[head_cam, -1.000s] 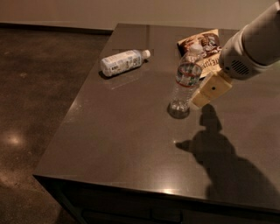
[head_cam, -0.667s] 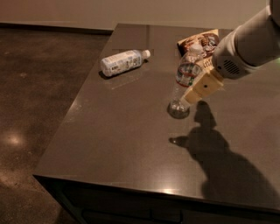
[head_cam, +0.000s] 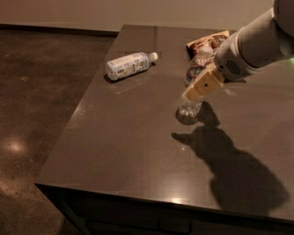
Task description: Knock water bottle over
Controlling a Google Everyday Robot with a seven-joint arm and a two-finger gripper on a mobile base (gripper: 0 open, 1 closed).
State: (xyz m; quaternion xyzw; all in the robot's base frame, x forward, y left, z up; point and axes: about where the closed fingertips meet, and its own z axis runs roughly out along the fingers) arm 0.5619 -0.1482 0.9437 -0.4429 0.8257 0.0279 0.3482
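Gripper, jaws wide open, any motion of them untellable, sits against the water bottle right of frame centre; bottle roughly upright on the table, so the toppling push remains.

Dark glossy table, glare spots near its front edge, mottled brown floor on the left, pale wall behind.

water bottle: clear, ribbed, thin red-white-teal band | gripper: tan, across the water bottle's middle | arm: pale grey | lying bottle: clear with broad white label, white cap | snack bag: brown, orange edge | table: glossy dark grey-brown | floor: mottled dark brown | wall: beige
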